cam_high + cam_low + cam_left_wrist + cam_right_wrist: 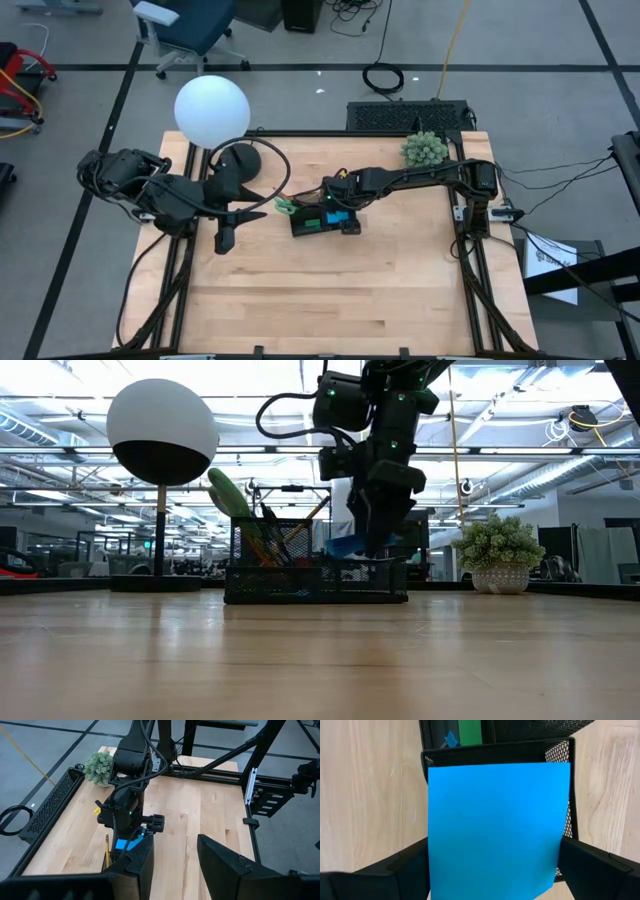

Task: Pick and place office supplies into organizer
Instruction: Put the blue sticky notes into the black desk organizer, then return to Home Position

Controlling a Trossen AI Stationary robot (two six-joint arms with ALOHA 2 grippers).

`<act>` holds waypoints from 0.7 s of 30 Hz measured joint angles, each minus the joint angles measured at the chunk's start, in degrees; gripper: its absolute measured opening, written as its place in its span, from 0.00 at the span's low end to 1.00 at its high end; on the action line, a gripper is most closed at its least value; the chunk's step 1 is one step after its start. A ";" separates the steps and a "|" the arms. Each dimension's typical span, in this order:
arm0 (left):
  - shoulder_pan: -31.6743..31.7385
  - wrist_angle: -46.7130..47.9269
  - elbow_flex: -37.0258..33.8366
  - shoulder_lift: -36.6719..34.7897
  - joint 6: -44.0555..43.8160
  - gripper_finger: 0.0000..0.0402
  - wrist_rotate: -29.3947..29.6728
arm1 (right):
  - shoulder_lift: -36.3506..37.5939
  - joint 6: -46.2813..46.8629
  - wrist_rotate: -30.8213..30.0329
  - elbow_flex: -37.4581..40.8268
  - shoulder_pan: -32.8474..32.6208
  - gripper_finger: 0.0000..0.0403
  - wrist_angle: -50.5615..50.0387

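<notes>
We see the right end effector (492, 865) spread beside the pad (497, 827), which overlaps the organizer (495, 747) rim.

Robotics lab in an open-plan industrial office.
A wooden table (330, 290) stands on grey taped floor; cables (384, 77), an office chair (190, 30), ceiling strip lights (560, 460) and glass partitions surround it.

No legible text, labels, brands or numbers appear in any view. The white sheet (548, 262) beside the bench carries print too small to read.
</notes>
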State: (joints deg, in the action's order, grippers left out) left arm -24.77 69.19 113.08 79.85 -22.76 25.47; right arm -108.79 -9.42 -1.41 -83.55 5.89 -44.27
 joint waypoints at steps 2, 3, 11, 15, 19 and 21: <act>-0.01 0.00 0.01 0.02 0.00 0.36 0.00 | 0.00 0.86 0.02 0.00 0.00 0.89 0.41; 0.00 0.01 0.02 0.00 0.00 0.36 0.00 | 0.00 1.21 0.01 0.00 0.00 0.90 0.53; 0.00 0.00 0.01 0.02 -0.01 0.36 0.00 | 0.00 2.40 0.00 0.00 0.00 0.99 0.55; 0.00 0.00 0.00 0.00 0.00 0.36 0.00 | 0.00 1.40 0.00 0.00 0.00 0.98 0.53; -0.01 0.00 0.01 0.00 0.00 0.36 0.00 | 0.01 1.12 0.00 0.00 0.00 0.99 0.53; -0.02 0.00 0.00 0.00 0.00 0.36 0.00 | 0.00 1.02 -0.01 0.00 0.00 0.98 0.53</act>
State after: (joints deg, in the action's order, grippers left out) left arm -24.80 69.19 113.08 79.85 -22.76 25.47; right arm -108.79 -8.39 -1.42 -83.55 5.89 -43.75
